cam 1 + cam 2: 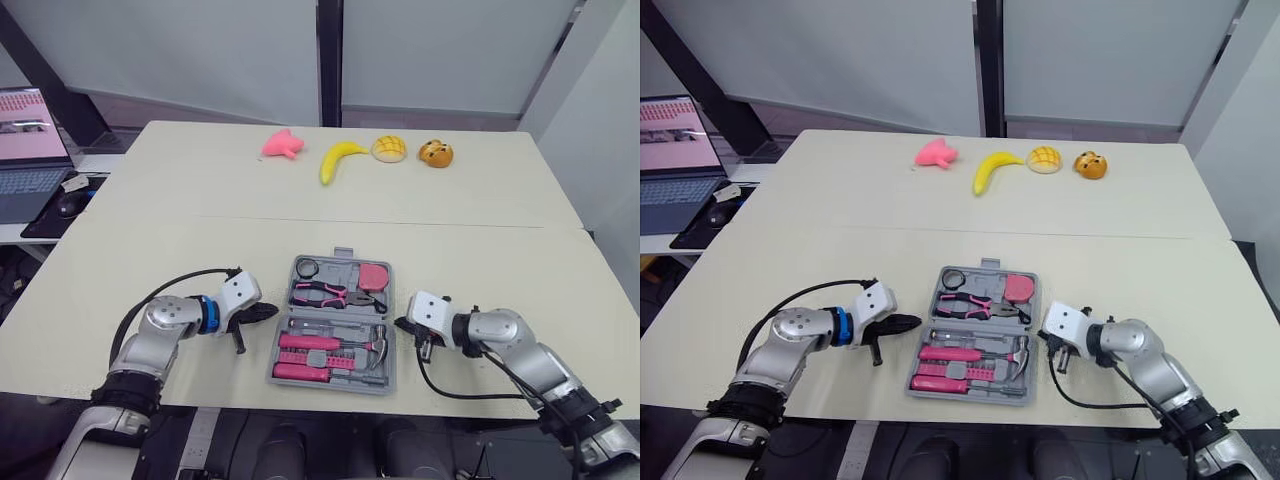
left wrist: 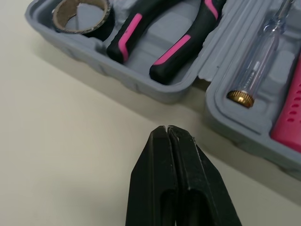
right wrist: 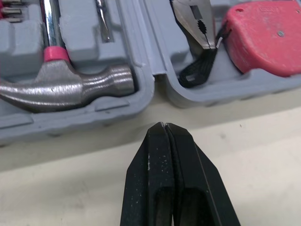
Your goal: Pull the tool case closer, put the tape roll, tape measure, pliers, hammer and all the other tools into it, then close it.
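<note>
- The open grey plastic tool case [image 2: 94, 61] lies at the near edge of the pale table [image 1: 180, 210], loaded with its pink-handled pliers [image 1: 320, 293] and steel-headed hammer [image 3: 70, 84].
- The left gripper [image 1: 268, 314] and right gripper [image 1: 400, 324], fingers pinched together and empty, flank it, likely ready to close it.

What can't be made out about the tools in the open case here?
Left wrist view: pliers head and most of a pink tool, cut off by picture edges.
Right wrist view: hammer handle and part of the tape measure, cut off likewise.
Head views: smaller pieces in the tool case, too small to name.
</note>
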